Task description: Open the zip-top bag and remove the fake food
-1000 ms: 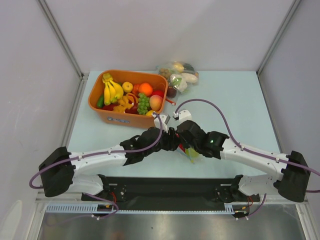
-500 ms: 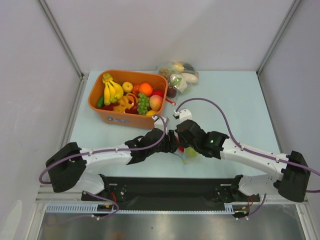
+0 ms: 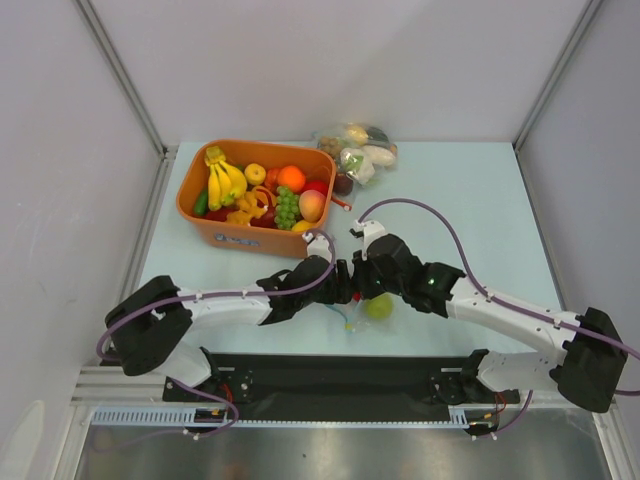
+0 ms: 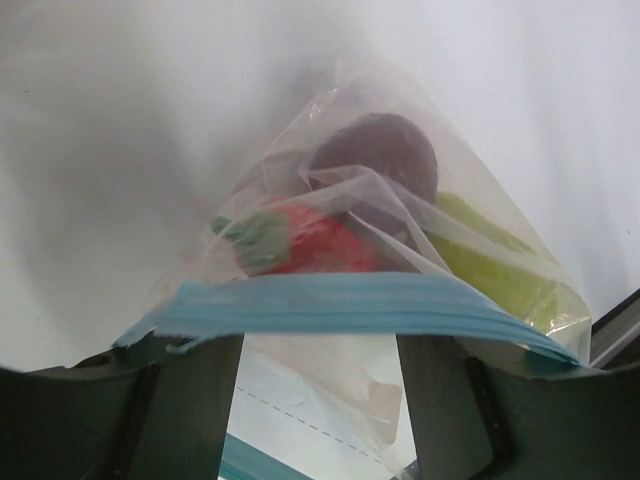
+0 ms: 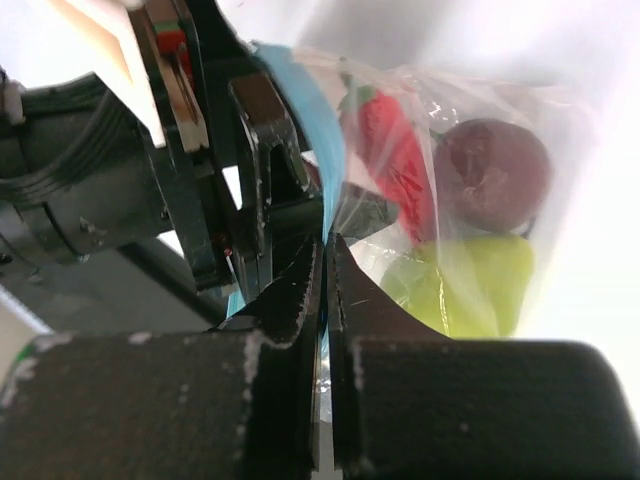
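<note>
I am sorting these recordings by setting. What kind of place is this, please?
Probably a robot test cell in a laboratory, not a kitchen: plain white walls with metal frame posts, arms bolted to a pale table, and an orange tub of plastic fruit.

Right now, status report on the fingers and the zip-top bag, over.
Right fingers shut on zip-top bag at the strip. Left fingers open at the strip. Fake food inside. Orange tub apart, nothing blocking.
</note>
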You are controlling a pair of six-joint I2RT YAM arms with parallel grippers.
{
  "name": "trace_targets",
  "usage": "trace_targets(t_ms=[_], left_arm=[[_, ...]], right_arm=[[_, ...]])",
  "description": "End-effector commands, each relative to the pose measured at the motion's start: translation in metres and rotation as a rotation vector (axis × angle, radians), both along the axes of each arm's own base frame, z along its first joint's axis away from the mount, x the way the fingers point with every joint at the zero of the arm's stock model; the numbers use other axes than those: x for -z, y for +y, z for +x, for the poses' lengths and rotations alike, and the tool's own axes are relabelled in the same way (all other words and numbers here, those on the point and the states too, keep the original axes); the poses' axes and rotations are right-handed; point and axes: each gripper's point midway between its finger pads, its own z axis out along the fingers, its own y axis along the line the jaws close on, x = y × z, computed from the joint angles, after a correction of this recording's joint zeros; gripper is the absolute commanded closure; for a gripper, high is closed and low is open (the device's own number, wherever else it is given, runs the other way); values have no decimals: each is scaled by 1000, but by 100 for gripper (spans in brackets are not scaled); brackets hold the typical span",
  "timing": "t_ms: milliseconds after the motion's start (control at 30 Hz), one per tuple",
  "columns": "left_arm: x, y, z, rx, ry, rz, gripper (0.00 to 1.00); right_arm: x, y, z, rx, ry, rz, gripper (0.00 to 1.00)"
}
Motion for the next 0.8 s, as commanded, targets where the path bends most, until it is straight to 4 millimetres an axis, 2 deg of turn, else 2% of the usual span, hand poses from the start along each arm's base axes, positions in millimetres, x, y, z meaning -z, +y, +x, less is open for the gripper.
trace_targets(t_ms=[0, 167, 400, 500, 533, 633, 667, 733, 767], left_arm=[[-13, -3, 13, -53, -38, -50, 34], [-7, 1, 15, -71, -31, -41, 30], [-11, -1, 18, -71, -52, -59, 34], [-15, -1, 18, -74, -70, -90, 43], [-19, -2, 19, -73, -82, -105, 52], [-22, -1, 18, -65, -103, -121, 70], [-24, -2, 19, -62, -112, -130, 79], [-25, -2, 18, -50, -119, -127, 86], [-25, -3, 17, -44, -118, -128, 93]], right_arm=[[-20, 19, -12, -90, 35, 151, 100], [-24, 25, -26, -189, 69, 210, 100], [-22, 27, -36, -253, 94, 227, 100], [-26, 29, -40, -284, 98, 249, 100], [-25, 29, -42, -291, 103, 252, 100], [-25, 28, -41, -289, 108, 250, 100], [-24, 27, -40, -286, 109, 247, 100], [-23, 23, -36, -263, 109, 241, 100], [-23, 21, -34, -253, 106, 240, 100]])
